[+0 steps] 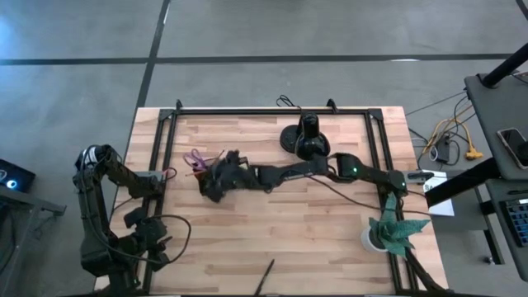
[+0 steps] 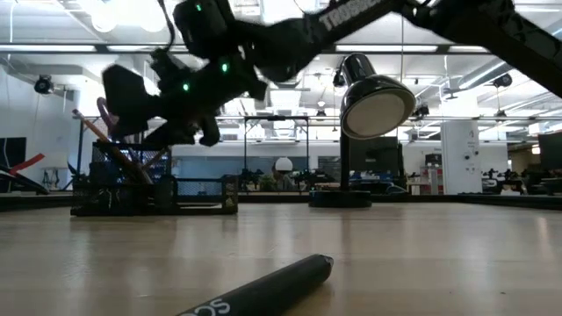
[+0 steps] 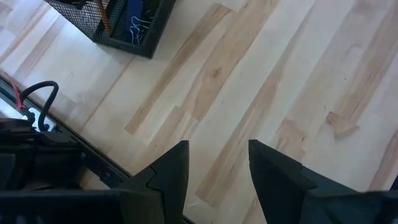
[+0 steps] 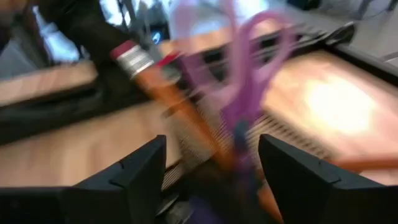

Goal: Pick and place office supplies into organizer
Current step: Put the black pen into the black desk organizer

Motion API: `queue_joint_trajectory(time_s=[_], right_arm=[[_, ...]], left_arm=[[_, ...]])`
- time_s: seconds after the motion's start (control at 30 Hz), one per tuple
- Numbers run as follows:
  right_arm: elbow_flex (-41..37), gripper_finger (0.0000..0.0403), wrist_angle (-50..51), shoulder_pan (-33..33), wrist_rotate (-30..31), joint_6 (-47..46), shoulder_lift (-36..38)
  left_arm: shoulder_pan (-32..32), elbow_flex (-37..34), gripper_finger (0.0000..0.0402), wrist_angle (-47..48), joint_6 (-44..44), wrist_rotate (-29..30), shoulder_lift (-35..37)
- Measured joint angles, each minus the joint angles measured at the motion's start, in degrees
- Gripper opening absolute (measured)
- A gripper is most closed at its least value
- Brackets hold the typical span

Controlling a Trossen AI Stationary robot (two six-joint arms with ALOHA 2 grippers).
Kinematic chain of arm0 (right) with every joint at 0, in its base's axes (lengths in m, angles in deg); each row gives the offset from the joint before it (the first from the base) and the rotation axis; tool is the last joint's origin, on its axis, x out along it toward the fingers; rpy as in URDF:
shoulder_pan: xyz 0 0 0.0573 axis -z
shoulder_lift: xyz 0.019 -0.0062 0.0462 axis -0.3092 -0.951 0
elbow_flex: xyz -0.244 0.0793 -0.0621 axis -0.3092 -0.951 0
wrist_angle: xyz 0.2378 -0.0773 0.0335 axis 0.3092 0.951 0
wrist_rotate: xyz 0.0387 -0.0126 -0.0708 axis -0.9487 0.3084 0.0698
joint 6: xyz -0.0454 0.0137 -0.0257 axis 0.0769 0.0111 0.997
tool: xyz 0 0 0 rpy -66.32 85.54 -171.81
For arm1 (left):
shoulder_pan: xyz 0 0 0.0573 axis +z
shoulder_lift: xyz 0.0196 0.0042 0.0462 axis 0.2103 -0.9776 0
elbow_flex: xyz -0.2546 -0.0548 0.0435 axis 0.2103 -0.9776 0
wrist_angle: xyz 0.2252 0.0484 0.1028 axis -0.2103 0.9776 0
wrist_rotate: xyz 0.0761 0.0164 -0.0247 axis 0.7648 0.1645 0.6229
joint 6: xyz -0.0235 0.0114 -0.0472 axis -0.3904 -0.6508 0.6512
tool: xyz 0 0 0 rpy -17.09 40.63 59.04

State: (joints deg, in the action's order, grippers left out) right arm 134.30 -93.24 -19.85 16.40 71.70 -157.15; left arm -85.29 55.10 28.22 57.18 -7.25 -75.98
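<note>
The small black wire-mesh organizer (image 1: 206,169) is sitting on the pale wooden table (image 1: 330,223), to the left of the black dome-shaped lamp (image 1: 307,140). The right gripper (image 1: 216,177) is hanging right over it. In the right wrist view its two dark fingers (image 4: 140,171) are standing spread apart with nothing pinched between them. Just past them, the purple-handled scissors (image 4: 239,81) and the thin orange pencil with a red eraser (image 4: 158,84) are leaning handle-up and eraser-up out of the organizer's compartments. The low view is showing the same pencil (image 2: 110,145) sticking up at a slant from the organizer (image 2: 154,197).

The left gripper (image 3: 217,171) is waiting over bare wood at the organizer's near-left side, well apart from it, jaws parted and empty. Its wrist view is catching a corner of the organizer (image 3: 115,25) with blue clips or similar bits lying inside; exactly what they are is hard to tell.

Judging by this, most of the job is looking done: scissors, pencil and the small bits are already stowed. At least one piece is remaining, a black pen-like marker (image 2: 272,288) lying flat on the table near its front edge, well away from the organizer, also visible from above (image 1: 266,276). No other loose supplies are showing on the wood, though the gripper is hiding part of the organizer.
</note>
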Motion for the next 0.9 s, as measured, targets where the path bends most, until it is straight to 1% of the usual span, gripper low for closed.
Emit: queue_joint_trajectory(time_s=[0.13, 0.2, 0.23, 0.3, 0.37, 0.43, 0.5, 0.57, 0.63, 0.67, 0.73, 0.8, 0.9], right_arm=[[0.25, 0.0261, 6.38, -4.41, 1.37, 5.12, 3.40], [1.61, 0.0262, 12.57, -6.54, 2.33, 8.93, 6.05], [2.54, 0.0262, 18.03, -7.45, 1.82, 11.35, 7.94], [4.97, 0.0262, 32.69, -9.22, 0.80, 16.95, 11.44], [6.62, 0.0263, 46.87, -11.17, 1.54, 19.41, 14.36], [6.99, 0.0261, 55.84, -13.30, 1.33, 20.04, 16.64], [6.93, 0.0259, 62.52, -15.53, -0.53, 18.79, 18.89], [7.09, 0.0256, 68.27, -17.71, -6.57, 17.23, 21.18], [7.08, 0.0253, 71.67, -20.54, -11.99, 18.25, 21.86], [6.69, 0.0251, 71.51, -22.29, -12.76, 19.90, 21.21], [5.70, 0.0249, 69.73, -25.93, -12.86, 24.65, 19.00], [4.74, 0.0249, 66.31, -28.98, -12.87, 30.30, 16.59], [4.52, 0.0250, 63.39, -31.15, -12.42, 35.90, 14.14]], left_arm=[[-0.02, -0.07, 0.0148, 0.03, -0.40, 0.08, 0.00], [-0.02, -0.15, 0.0148, 0.03, -1.17, 0.38, 0.00], [-0.02, -0.17, 0.0148, 0.03, -1.63, 0.65, 0.00], [-0.02, -0.17, 0.0148, 0.05, -2.37, 0.90, 0.00], [-0.02, -0.19, 0.0148, 0.01, -3.49, 1.40, 0.00], [-0.02, -0.20, 0.0148, 0.03, -4.65, 2.62, 0.00], [-0.04, -0.22, 0.0148, 0.05, -5.36, 4.83, 0.00], [-0.02, -0.24, 0.0148, 0.01, -6.15, 7.84, 0.00], [-0.02, -0.24, 0.0148, 0.03, -6.36, 10.69, 0.00], [-0.02, -0.24, 0.0148, 0.03, -6.40, 12.10, 0.00], [-0.02, -0.24, 0.0148, 0.01, -6.40, 14.18, 0.00], [0.02, -0.24, 0.0148, 0.02, -6.38, 14.68, 0.00], [0.02, -0.26, 0.0148, 0.02, -6.38, 14.67, 0.00]])
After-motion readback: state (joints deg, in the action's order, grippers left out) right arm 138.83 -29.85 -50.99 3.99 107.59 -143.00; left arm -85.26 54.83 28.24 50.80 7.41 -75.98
